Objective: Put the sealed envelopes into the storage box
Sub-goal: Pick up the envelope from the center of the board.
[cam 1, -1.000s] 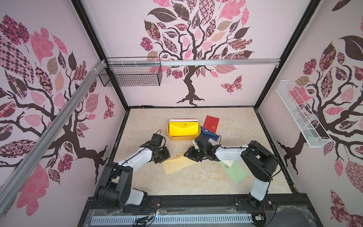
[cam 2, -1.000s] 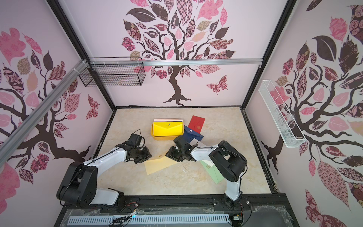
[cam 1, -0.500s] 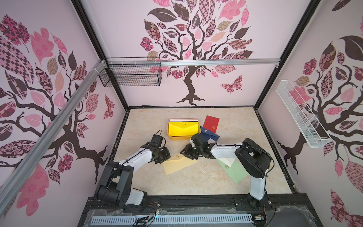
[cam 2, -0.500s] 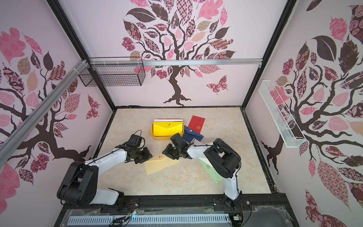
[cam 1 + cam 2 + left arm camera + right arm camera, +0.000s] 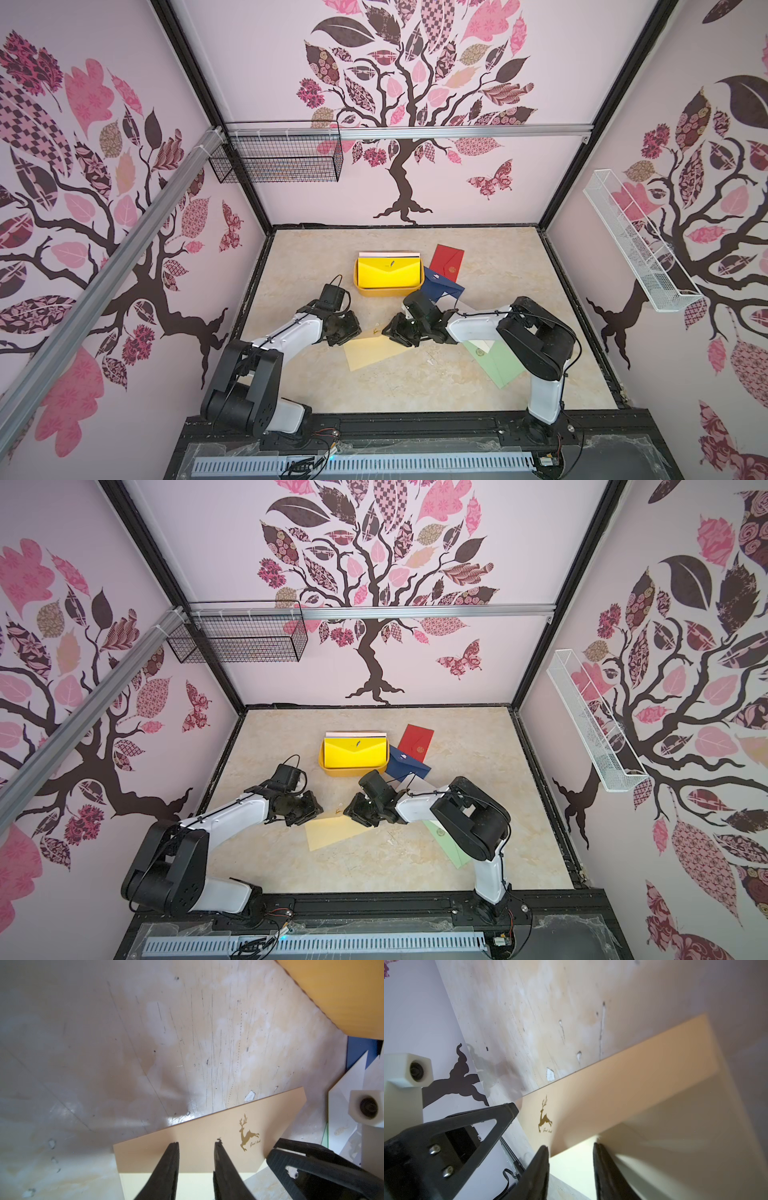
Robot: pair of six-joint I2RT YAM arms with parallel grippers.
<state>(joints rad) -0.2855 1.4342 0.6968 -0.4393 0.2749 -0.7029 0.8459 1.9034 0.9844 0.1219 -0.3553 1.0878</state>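
A cream envelope (image 5: 378, 352) lies on the table between my two grippers. Its tan flap (image 5: 207, 1132) with a gold deer emblem (image 5: 544, 1119) is folded out from the body. My left gripper (image 5: 196, 1145) stands open, its fingertips over the flap near the fold. My right gripper (image 5: 570, 1147) is open over the envelope's other end, nothing pinched. The yellow-orange storage box (image 5: 386, 291) holds a yellow envelope (image 5: 388, 272), with paler ones behind. On the table lie a red envelope (image 5: 446, 262), a navy one (image 5: 440, 286) and a light green one (image 5: 496, 363).
A white envelope (image 5: 342, 1093) lies partly under the right arm (image 5: 478, 328). A black wire basket (image 5: 276, 160) hangs on the back wall and a white mesh tray (image 5: 636, 249) on the right wall. Black frame rails edge the table.
My right gripper has slid leftward to the cream envelope's end, its arm following. The left gripper has stayed almost in place at the envelope's other end.
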